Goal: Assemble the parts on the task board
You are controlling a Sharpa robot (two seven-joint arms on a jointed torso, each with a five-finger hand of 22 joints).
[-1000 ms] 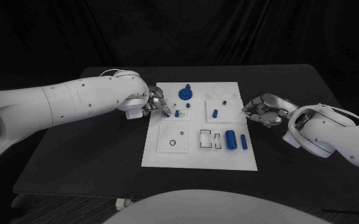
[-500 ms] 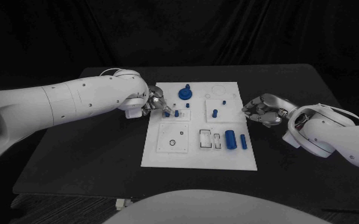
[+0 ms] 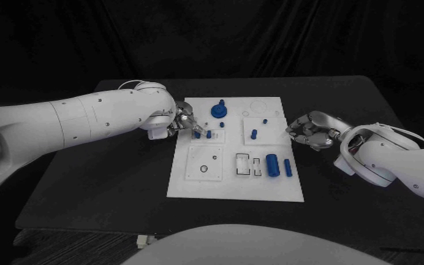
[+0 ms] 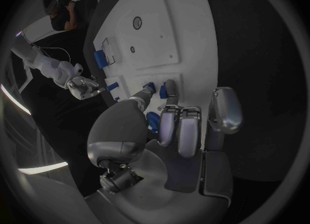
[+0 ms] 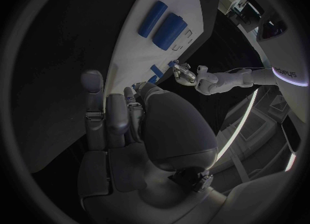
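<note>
Small blue peg [image 3: 196, 134] standing in small white block beside left hand [image 3: 181, 122] at board [image 3: 203, 185] nine o'clock edge; slip or tilt risked if misaligned. Right hand [image 3: 311, 131] fingers curled, nothing held.

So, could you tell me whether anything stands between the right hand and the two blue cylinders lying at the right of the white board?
Nothing visible does: the right hand sits off the white board's right edge, with bare board between it and the blue cylinders.

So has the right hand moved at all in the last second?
No. The right hand sits at the same spot beside the board's right edge, fingers curled, holding nothing.
</note>
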